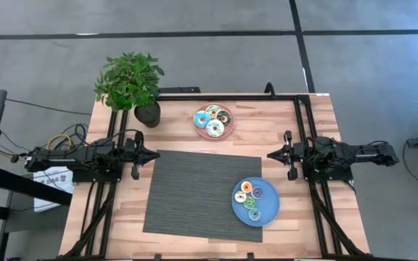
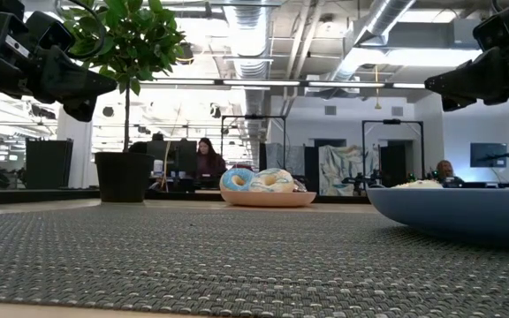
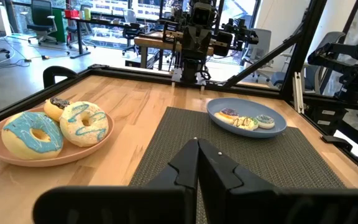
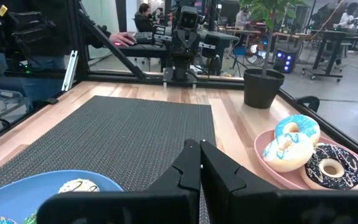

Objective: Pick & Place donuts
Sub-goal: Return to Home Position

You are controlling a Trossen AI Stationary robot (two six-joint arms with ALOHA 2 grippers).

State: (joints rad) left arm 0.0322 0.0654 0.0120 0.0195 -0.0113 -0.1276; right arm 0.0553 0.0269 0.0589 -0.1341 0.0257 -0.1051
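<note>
Across the table [image 1: 318,116], no stray donut seen on bare wood or on the mat [image 1: 194,188]. Parked at opposite edges, well apart from both plates and facing each other over the mat: left arm [image 1: 71,158], right arm [image 1: 339,154]. Sorted by size, by the look of it: large donuts [image 1: 215,129] bunched on pink plate [image 3: 48,158], off the mat near the plant [image 1: 129,80]; small donuts [image 1: 251,204] clustered on blue plate [image 1: 271,210], at the mat's edge on the right arm's side. Left gripper [image 1: 151,156] with fingers pressed together, holding nothing; right gripper [image 1: 271,154] likewise closed and empty. Looks like the homing step, with picking apparently finished. Next, probably only settling both arms into rest pose, lifting nothing, keeping clear of the plates.
</note>
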